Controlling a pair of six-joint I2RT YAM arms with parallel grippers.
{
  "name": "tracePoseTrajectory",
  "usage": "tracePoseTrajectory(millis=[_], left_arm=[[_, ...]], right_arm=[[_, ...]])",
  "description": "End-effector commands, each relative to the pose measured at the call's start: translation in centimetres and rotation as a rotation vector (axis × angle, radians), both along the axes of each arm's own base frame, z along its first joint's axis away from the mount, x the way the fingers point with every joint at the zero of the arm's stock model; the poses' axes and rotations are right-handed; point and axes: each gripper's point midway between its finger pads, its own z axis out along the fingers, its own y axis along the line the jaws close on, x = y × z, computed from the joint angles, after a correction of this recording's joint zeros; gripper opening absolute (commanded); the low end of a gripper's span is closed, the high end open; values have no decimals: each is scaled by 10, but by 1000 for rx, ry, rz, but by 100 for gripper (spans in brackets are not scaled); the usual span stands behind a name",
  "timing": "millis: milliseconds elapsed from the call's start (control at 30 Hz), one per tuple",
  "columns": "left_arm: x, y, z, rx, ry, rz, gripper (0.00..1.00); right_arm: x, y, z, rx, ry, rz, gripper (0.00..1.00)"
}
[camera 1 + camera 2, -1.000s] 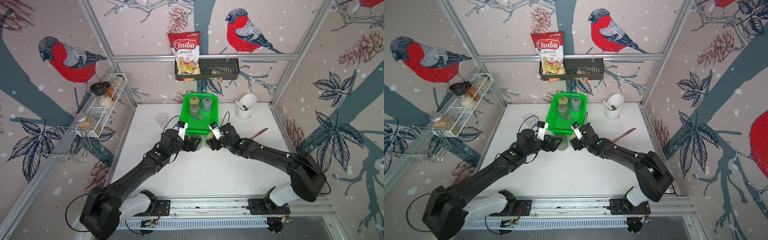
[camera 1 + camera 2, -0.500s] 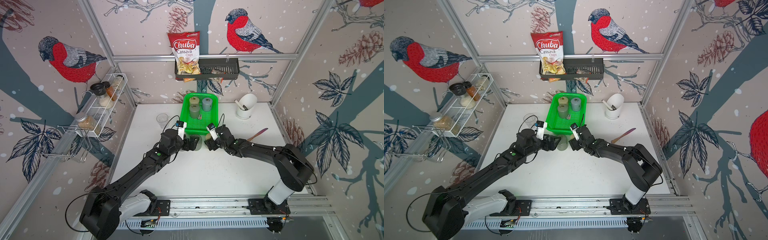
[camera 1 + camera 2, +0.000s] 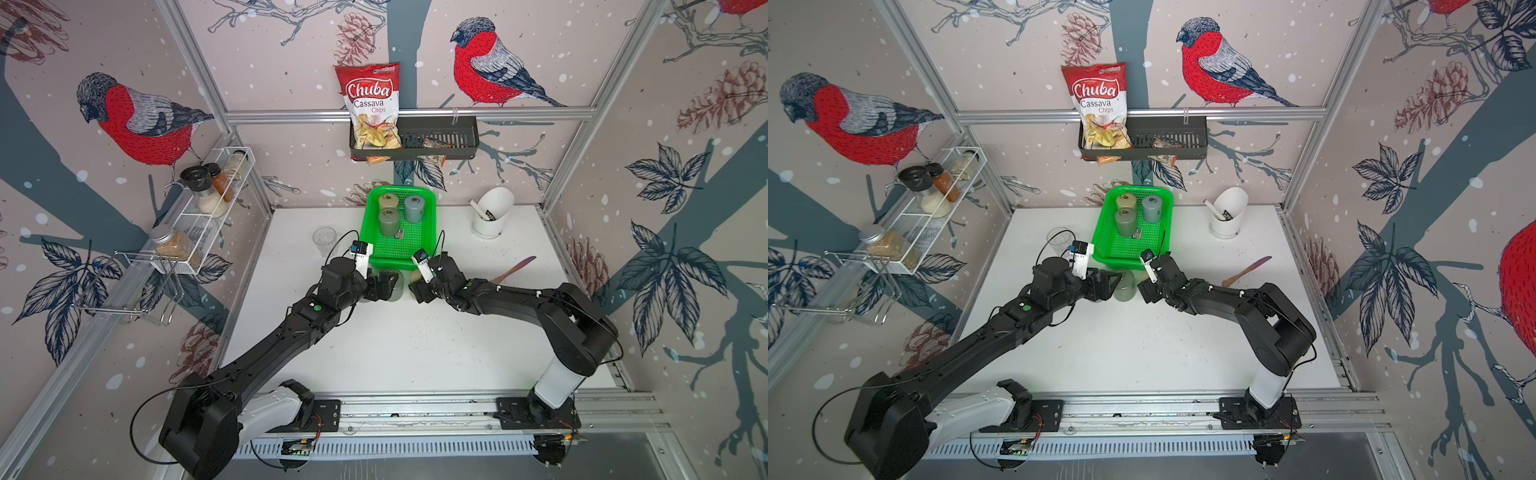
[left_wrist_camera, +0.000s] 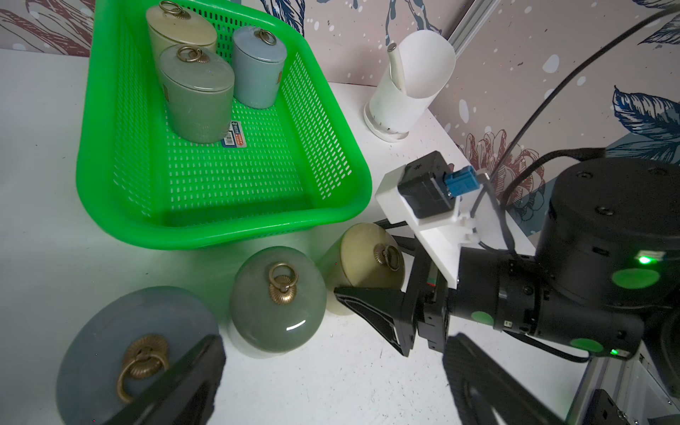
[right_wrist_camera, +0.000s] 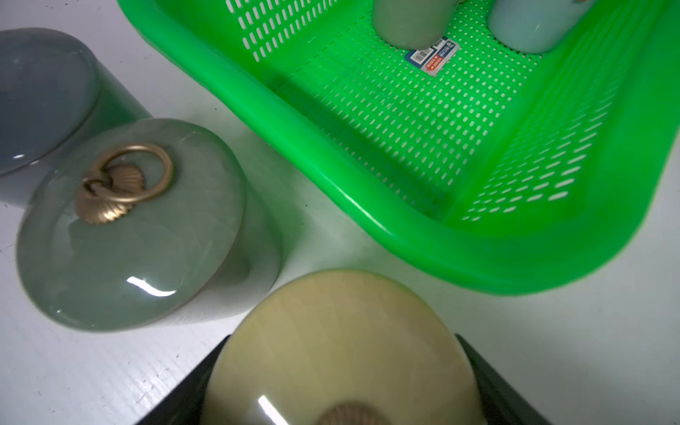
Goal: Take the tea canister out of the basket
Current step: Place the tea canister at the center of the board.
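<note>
White tabletop [image 3: 415, 353], matt and faintly speckled, is filling the floor of a booth papered with bullfinches. Nearest on it, three lidded tea canisters are already standing outside the basket, in a row along its near rim. They are a blue-grey glazed cylindrical canister [image 4: 110, 331] on the left, a sage-green glazed cylindrical canister [image 4: 279, 316] in the middle and a cream glazed cylindrical canister [image 4: 368, 257] on the right. Each is wearing a glossy domed lid with a brass shell boss and ring pull.

The left gripper [image 4: 333, 349] is hanging over the left end of the row, its black fingers spread wide with nothing between them. The right gripper [image 3: 417, 286] is clasping the cream canister, fingers set wide against both sides of its body. That canister looks to be resting on the table, so I judge this removal nearly finished: letting go and backing off are remaining.

Just beyond, the bright green perforated plastic basket [image 4: 220, 235], rounded at the rim, is lying with its near half bare except for a small barcode label [image 4: 233, 136]. Toward its far end a second sage-green canister [image 4: 198, 103], a second cream canister [image 4: 176, 29] and a second blue-grey canister [image 4: 257, 70] are standing upright, waiting if all are wanted out.
</note>
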Motion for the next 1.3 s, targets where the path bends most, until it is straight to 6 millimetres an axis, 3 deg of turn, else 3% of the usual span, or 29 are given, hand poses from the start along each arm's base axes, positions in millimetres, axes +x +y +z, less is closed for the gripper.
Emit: tracePoseTrajectory(millis=[0, 333, 500, 633, 800, 933, 1033, 1267], left_arm=[[3, 0, 6, 3, -22, 4, 97], [4, 0, 8, 6, -25, 3, 97], [3, -1, 9, 7, -26, 1, 97], [5, 4, 14, 3, -37, 36, 97], [9, 20, 30, -22, -89, 127, 97], [20, 34, 38, -22, -100, 183, 97], [34, 50, 42, -48, -50, 217, 97], [53, 71, 68, -48, -68, 252, 97]], right_arm=[[15, 9, 21, 57, -88, -16, 68], [15, 9, 22, 48, -91, -13, 98], [14, 8, 27, 56, -99, -10, 100], [15, 7, 49, 88, -131, -17, 100], [23, 2, 93, 152, -191, -26, 100], [40, 0, 128, 196, -232, -20, 100], [61, 5, 142, 192, -239, -9, 100], [125, 27, 138, 179, -182, -7, 100]])
